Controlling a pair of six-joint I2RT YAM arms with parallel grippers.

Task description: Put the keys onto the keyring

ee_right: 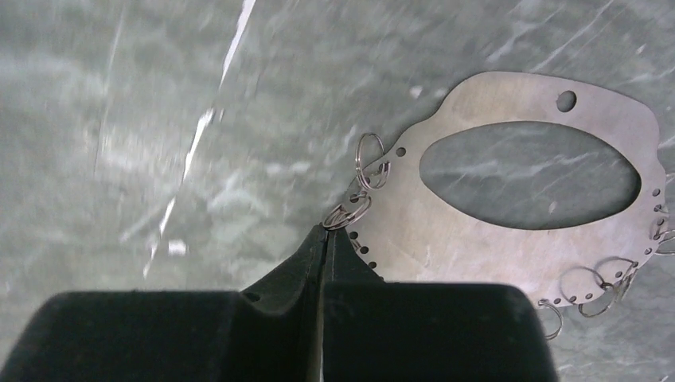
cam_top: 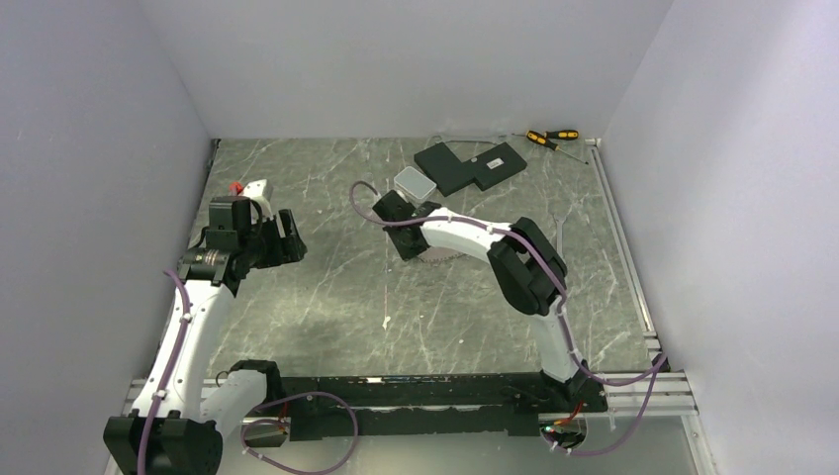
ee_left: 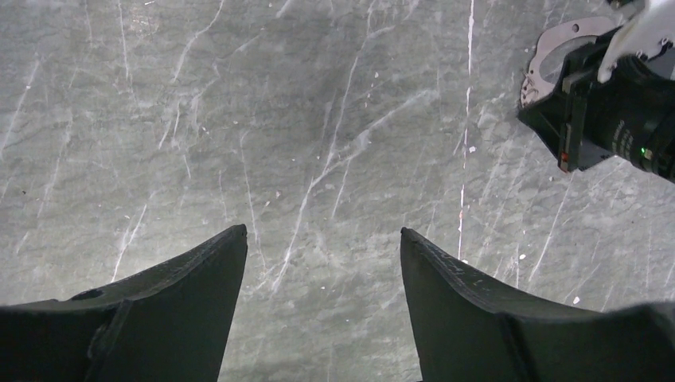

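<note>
The right fingers (ee_right: 290, 274) are pressed fully together, their tips meeting right at a small wire ring (ee_right: 348, 213); whether that ring is actually pinched I cannot tell. It hangs from the near-left edge of the keyring (ee_right: 470, 255), which shows as a flat silvery plate with an oval opening and a row of little holes, lying on the surface (ee_right: 159, 119) just beyond and right of the tips, with other rings (ee_right: 593, 286) dangling from its right edge. The left fingers (ee_left: 183, 302) stand wide apart over the surface with nothing between them, the plate far beyond their right tip.
</note>
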